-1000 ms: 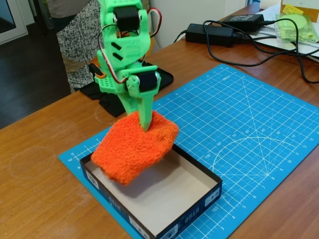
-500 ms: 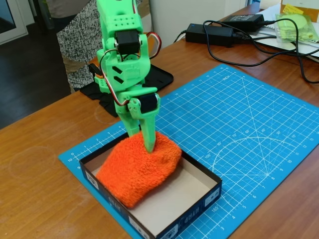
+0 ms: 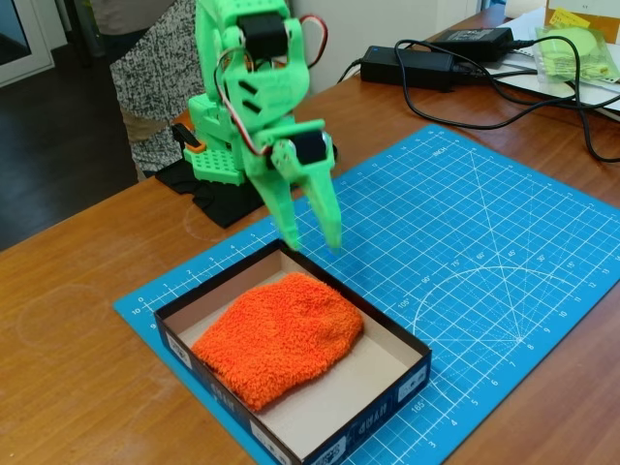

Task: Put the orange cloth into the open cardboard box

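The orange cloth (image 3: 279,335) lies bunched inside the open cardboard box (image 3: 392,389), covering its left and middle floor. The box has dark outer walls with white print and a pale inside, and it sits on the blue mat's near-left corner. My green gripper (image 3: 312,240) hangs open above the box's far edge, clear of the cloth, with nothing between its fingers.
A blue gridded cutting mat (image 3: 465,252) covers the middle of the wooden table. Black power bricks and cables (image 3: 426,58) lie at the back right, near a pale green packet (image 3: 576,48). A person (image 3: 150,77) stands behind the arm's base.
The gripper lowered the cloth into the box, let it go, then opened and rose back above the box's far edge. The cloth now rests flat in the box.
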